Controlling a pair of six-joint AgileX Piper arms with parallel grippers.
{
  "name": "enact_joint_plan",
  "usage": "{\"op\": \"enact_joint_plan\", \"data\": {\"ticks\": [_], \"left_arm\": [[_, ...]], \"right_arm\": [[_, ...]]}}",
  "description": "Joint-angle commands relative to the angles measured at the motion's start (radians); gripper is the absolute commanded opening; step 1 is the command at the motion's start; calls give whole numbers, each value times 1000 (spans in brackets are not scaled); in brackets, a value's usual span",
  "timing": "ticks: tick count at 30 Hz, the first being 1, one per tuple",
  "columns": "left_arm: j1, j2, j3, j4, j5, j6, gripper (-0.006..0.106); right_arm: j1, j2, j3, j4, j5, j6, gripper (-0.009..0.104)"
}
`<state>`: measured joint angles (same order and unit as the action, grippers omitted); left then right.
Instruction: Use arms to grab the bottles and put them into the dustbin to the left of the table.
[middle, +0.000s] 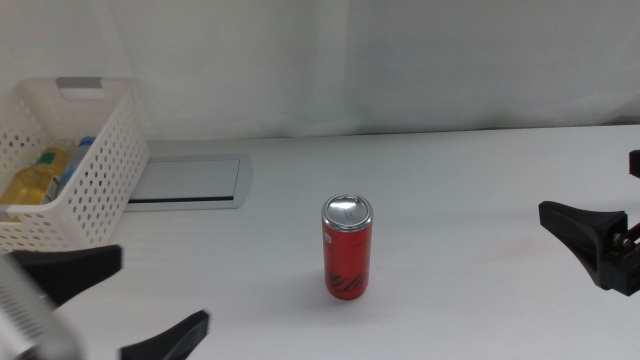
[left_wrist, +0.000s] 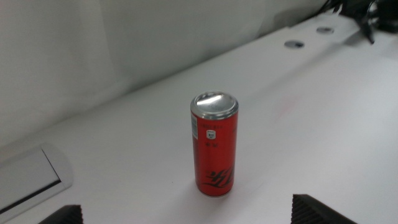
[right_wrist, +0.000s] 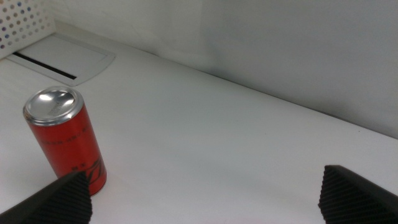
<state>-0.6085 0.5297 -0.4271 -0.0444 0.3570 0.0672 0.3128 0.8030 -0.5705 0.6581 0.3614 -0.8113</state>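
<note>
A slim red can (middle: 347, 246) stands upright near the middle of the white table (middle: 470, 180). My left gripper (middle: 125, 305) is raised at the near left, open, and the left wrist view has the can (left_wrist: 214, 143) ahead of its spread jaws. My right gripper (right_wrist: 208, 196) is open at the table's right side, with one of its fingers (middle: 575, 228) showing in the middle view; the can (right_wrist: 65, 140) stands off to one side of it. The white dustbin (middle: 95, 170) at the far left holds a bottle of yellow liquid (middle: 35, 180) and a blue-capped bottle (middle: 76, 160).
A grey metal panel (middle: 190, 180) lies flush in the tabletop beside the dustbin, behind and left of the can. A pale curtain closes off the table's far edge. Two small round caps (left_wrist: 294, 44) sit in the tabletop towards the right arm.
</note>
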Motion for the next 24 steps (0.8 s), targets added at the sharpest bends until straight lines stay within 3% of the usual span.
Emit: {"op": "enact_joint_plan", "data": {"ticks": [1, 11, 24], "left_arm": [[-8, 71, 5, -16, -61, -1, 86], [-18, 433, 73, -15, -487, -24, 86], [-172, 959, 142, -15, -1160, -54, 86]], "right_arm": [[-5, -12, 7, -12, 12, 5, 99], [-5, -10, 7, -12, -12, 1, 99], [-5, -10, 7, -12, -9, 1, 99]]}}
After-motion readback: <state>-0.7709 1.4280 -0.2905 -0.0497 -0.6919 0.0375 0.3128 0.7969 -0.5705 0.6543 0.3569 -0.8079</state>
